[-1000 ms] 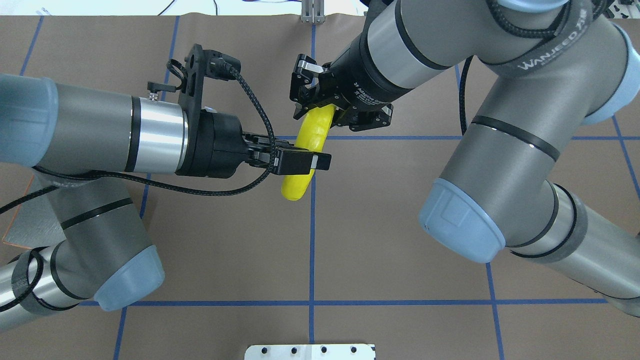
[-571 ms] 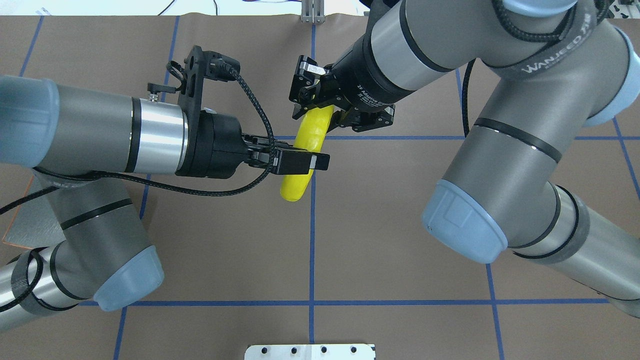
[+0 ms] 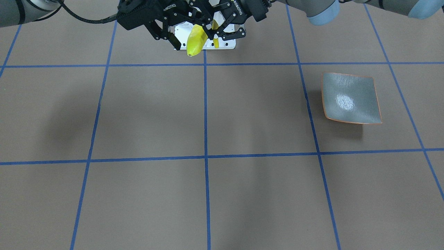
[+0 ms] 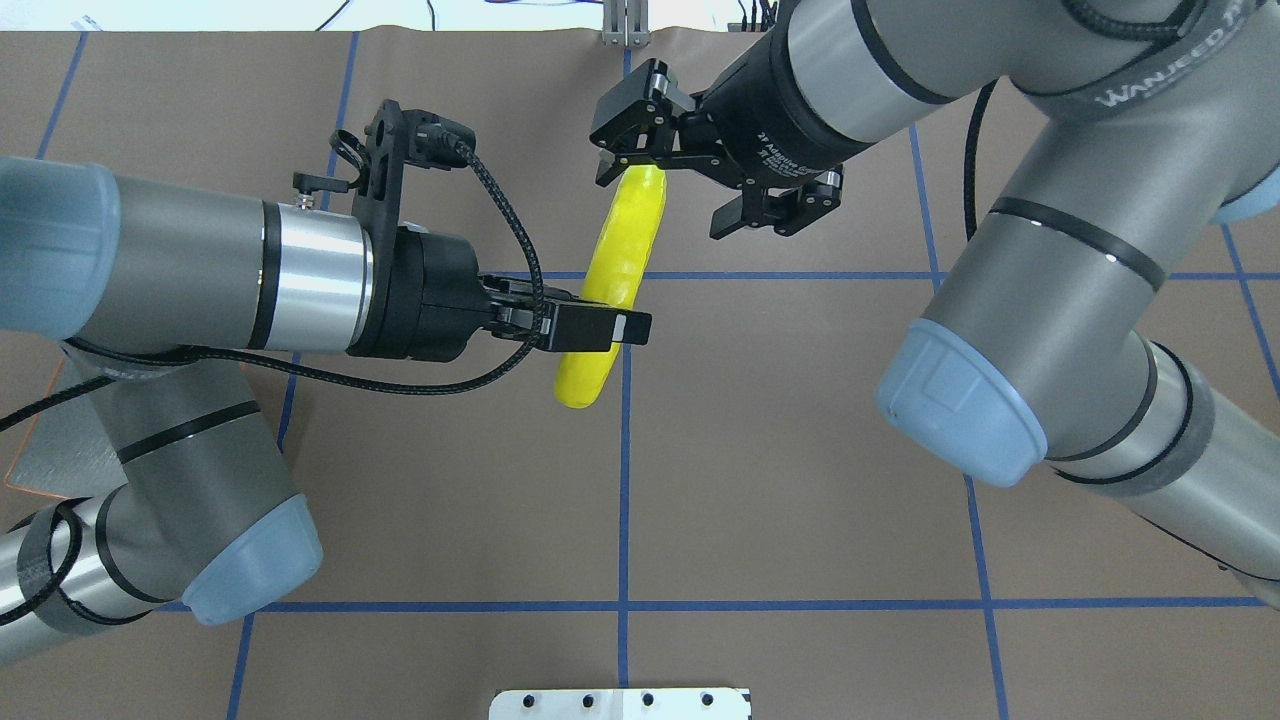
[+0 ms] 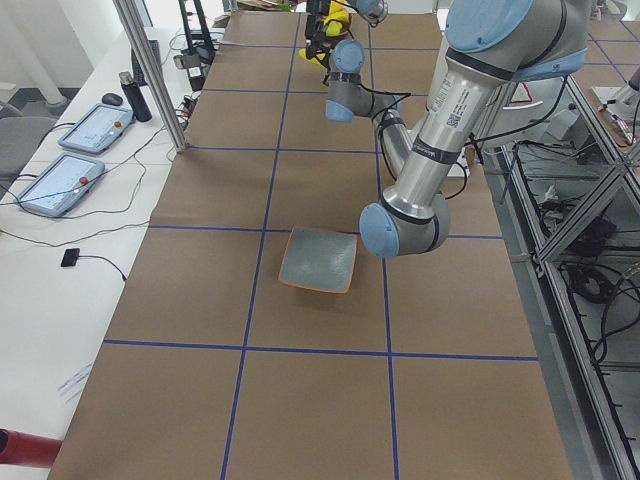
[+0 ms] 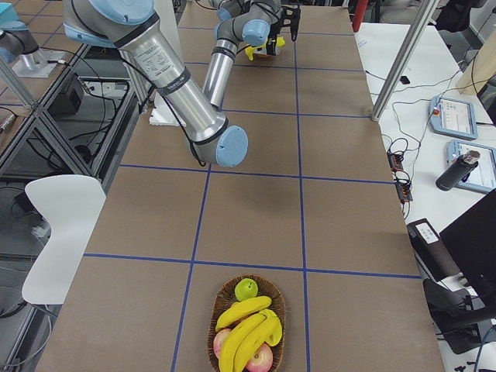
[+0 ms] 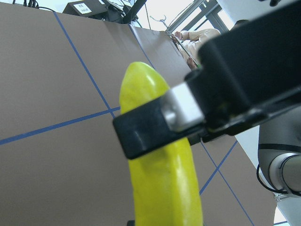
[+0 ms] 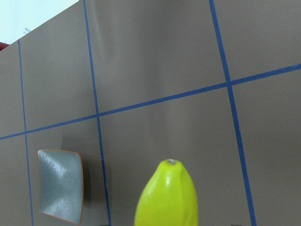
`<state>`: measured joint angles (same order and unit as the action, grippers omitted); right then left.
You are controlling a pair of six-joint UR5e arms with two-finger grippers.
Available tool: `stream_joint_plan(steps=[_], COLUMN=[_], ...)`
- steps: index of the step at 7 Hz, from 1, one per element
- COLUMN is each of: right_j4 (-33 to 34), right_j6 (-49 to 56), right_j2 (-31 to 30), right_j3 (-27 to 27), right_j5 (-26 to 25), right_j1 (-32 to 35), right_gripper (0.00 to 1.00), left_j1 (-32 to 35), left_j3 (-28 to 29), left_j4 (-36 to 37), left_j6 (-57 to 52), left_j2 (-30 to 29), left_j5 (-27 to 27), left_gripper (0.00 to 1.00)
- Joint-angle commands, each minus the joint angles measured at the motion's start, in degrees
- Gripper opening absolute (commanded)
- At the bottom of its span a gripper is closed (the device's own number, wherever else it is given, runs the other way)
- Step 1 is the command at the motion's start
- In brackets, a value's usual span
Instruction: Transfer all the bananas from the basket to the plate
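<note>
A yellow banana (image 4: 610,275) hangs above the table's middle, and my left gripper (image 4: 610,328) is shut on its lower half. Up close, the left wrist view has a black fingertip (image 7: 155,127) pressed across the banana (image 7: 164,188). My right gripper (image 4: 665,190) stands open just beyond the banana's far end, which lies near one finger. The grey-blue plate (image 3: 350,99) lies bare on my left side, and the left arm partly covers the plate (image 4: 45,445) from overhead. At the table's right end the basket (image 6: 215,306) holds four bananas (image 6: 244,333).
A green apple (image 6: 246,289) and red apples (image 6: 261,358) also lie in the basket. A white mounting plate (image 4: 620,702) sits at the table's near edge. Tablets (image 5: 60,185) and a bottle rest on a side bench.
My right gripper has opened, let go of the banana's far end and drawn back up and to the right. The left gripper keeps hold of the banana and has barely moved.
</note>
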<state>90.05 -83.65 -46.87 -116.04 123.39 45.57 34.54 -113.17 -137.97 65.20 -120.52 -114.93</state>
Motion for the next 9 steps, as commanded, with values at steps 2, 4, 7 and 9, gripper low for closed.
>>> stream_joint_plan(steps=[2, 4, 7, 9], right_j4=[0.4, 0.5, 0.4, 0.4], right_j6=[8.5, 23.3, 45.2, 55.6], right_j2=[-8.0, -13.3, -21.2, -26.6], right_j3=[0.6, 5.6, 9.7, 9.8], right_j5=[1.1, 1.7, 1.8, 4.6], right_j1=[6.9, 13.1, 20.4, 25.1], right_gripper=[1.0, 1.0, 1.0, 1.0], left_j1=[0.3, 2.0, 10.3, 12.0], left_j3=[-5.4, -7.4, -8.1, -7.8], left_j4=[0.3, 0.4, 2.8, 2.9], left_j6=[4.4, 4.3, -1.9, -9.5], left_j2=[9.4, 16.7, 29.4, 39.8], left_j5=[-0.1, -0.1, -7.8, -7.8], left_gripper=[0.0, 0.0, 0.0, 0.0])
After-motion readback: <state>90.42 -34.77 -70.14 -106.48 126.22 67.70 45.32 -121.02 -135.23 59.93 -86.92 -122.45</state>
